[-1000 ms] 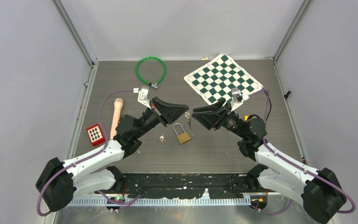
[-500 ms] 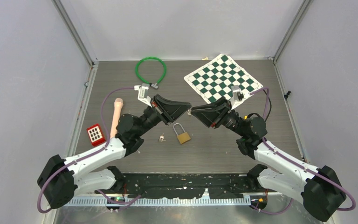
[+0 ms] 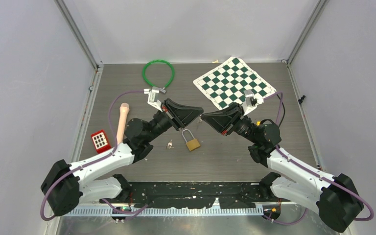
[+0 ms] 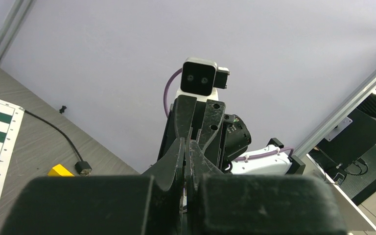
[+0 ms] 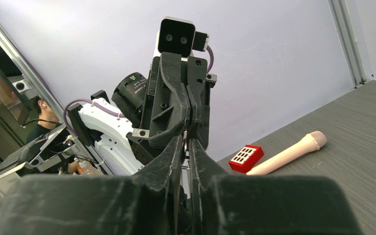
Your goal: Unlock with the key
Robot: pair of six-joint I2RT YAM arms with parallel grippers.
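**Q:** Left side first. What's your left gripper (image 3: 195, 113) doing?
**A:** It's up off the table at centre frame, fingers (image 4: 176, 159) pressed together. The key (image 3: 198, 122) looks to hang from their tip, so I'd say you're holding it there.

**Q:** Padlock?
**A:** The padlock (image 3: 192, 141) lies flat on the table just below centre. The shackle looks shut and nothing touches it.

**Q:** And your right gripper?
**A:** The right gripper (image 3: 205, 118) is tip to tip with the left one, just right of the key. In its wrist view the fingers (image 5: 172, 156) are almost together with a sliver of metal between them, which reads as pinching the key too.

**Q:** So how far along are you?
**A:** Early. The key is lifted, probably mid-handover. You have yet to let go with one side, line the key up with the padlock, insert it, turn it and pop the shackle. I can't see the keyhole.
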